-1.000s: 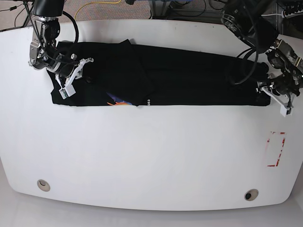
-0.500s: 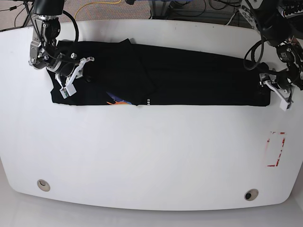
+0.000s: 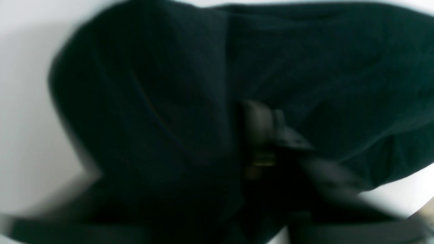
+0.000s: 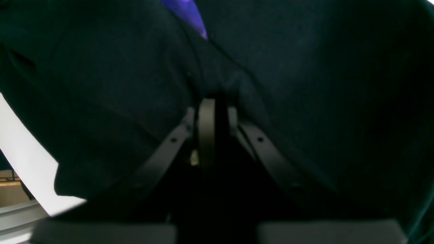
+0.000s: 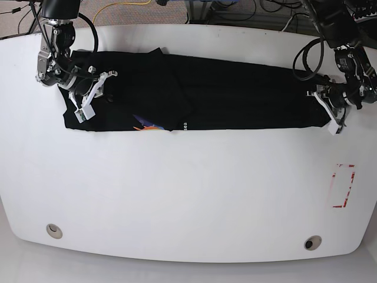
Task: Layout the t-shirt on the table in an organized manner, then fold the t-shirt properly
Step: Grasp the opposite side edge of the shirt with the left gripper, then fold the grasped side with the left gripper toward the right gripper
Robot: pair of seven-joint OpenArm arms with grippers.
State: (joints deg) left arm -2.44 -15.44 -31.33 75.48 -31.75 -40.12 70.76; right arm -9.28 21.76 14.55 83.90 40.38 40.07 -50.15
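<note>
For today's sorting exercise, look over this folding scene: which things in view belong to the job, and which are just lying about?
Belongs to the job:
- t-shirt
- table
- left pincer
- right pincer

Just lying about:
- red tape
- two grommet holes
- yellow cable beyond the table

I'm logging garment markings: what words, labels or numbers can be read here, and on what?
White mark on the t-shirt, at its front hem: a few tiny letters, too small to read.
Blue-orange print on the t-shirt: a graphic, no legible text.
Red tape rectangle on the table: no lettering.
</note>
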